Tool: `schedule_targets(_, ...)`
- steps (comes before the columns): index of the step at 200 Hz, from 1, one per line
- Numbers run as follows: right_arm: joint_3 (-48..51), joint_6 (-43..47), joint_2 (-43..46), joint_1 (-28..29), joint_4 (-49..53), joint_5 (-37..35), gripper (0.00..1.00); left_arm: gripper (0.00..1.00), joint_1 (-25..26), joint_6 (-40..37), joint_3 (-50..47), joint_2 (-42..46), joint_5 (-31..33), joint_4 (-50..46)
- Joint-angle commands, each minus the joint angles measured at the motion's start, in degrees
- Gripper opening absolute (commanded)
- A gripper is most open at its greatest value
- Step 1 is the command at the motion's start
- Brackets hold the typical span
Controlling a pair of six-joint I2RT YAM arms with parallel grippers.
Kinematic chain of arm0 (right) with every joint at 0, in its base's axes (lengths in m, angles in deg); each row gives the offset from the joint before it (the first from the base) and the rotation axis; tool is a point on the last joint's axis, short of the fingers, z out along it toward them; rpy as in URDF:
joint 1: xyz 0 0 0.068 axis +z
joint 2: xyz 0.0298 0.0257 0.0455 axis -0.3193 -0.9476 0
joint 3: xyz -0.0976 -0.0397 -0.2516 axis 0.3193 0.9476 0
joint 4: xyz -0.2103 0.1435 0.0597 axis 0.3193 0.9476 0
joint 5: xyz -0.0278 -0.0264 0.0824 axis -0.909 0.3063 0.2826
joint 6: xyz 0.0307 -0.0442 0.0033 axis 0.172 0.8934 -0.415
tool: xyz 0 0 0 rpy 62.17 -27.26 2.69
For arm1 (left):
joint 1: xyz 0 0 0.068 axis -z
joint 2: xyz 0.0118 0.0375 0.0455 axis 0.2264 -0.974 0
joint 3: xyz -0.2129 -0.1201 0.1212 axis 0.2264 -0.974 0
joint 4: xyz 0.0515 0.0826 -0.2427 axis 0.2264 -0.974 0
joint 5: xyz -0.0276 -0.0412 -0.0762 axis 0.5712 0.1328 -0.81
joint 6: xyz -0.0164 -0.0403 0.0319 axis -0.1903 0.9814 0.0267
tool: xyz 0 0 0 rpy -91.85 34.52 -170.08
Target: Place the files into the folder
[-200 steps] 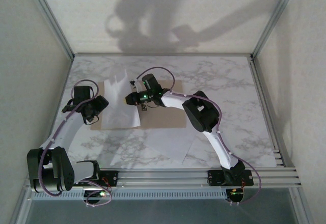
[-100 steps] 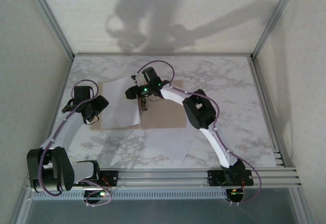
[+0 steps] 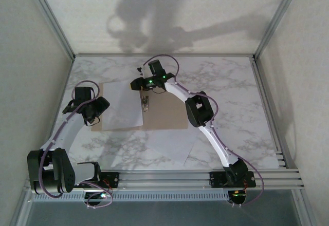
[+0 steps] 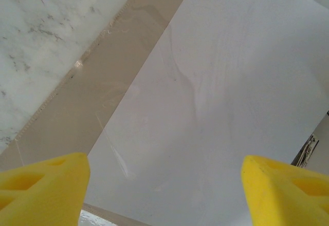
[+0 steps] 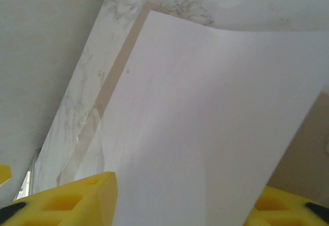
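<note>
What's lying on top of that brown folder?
A white sheet covers the left half of the folder. A small metal clip sits at the centre crease, and the right half is bare. Whether more sheets lie beneath the top one is hidden.

Top external: high behind the near edge of the desk (image 3: 231, 92), looking down.
Wrists: close over, seemingly, one shared sheet (image 4: 221, 97).

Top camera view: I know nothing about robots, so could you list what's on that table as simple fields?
Table: white-grey marble
Folder: tan, lying open, clip at its crease
Sheet in folder: one, white, on its left half
Loose sheets: white, on the table nearer the arms
Left gripper: open, above the sheet in the folder
Right gripper: open, at the folder's far edge
</note>
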Motion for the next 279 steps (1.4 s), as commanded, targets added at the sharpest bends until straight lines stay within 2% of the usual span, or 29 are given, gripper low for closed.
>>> schedule_targets(1, -1.7, -0.9, -1.2, 0.2, 1.3, 2.9, 0.51, 0.77, -0.6, 0.2, 1.2, 0.0, 1.2, -1.4)
schedule_targets(40, -1.5, -0.7, -0.8, 0.5, 0.9, 4.3, 0.46, 0.77, -0.6, 0.6, 1.1, 0.1, 1.2, -1.4)
schedule_targets(101, -2.8, 3.3, -0.5, 1.1, 7.6, -2.2, 0.37, 0.77, -0.6, 1.3, 0.5, 0.4, 1.2, -1.4)
schedule_targets(119, -3.3, 3.2, -0.7, 1.3, 7.5, -1.2, 0.33, 0.77, -0.5, 1.4, 0.7, 0.3, 0.9, -1.3)
schedule_targets(154, -3.4, 3.3, 0.0, 1.7, 7.4, -0.8, 0.12, 0.77, -0.6, 1.5, 0.9, 0.8, 1.1, -1.7)
schedule_targets(190, -3.4, 3.2, 1.5, 1.7, 7.3, -1.0, 0.0, 0.77, -0.5, 1.6, 0.7, 1.2, 1.2, -2.0)
schedule_targets(234, -2.8, 2.3, 4.4, 1.7, 6.3, -2.2, 0.0, 0.77, -0.5, 1.6, 0.6, 1.9, 1.1, -2.1)
schedule_targets(279, 3.1, 1.9, 9.0, 1.5, 2.1, -5.4, 0.0, 0.77, -0.5, 1.4, 0.5, 1.8, 0.8, -2.1)
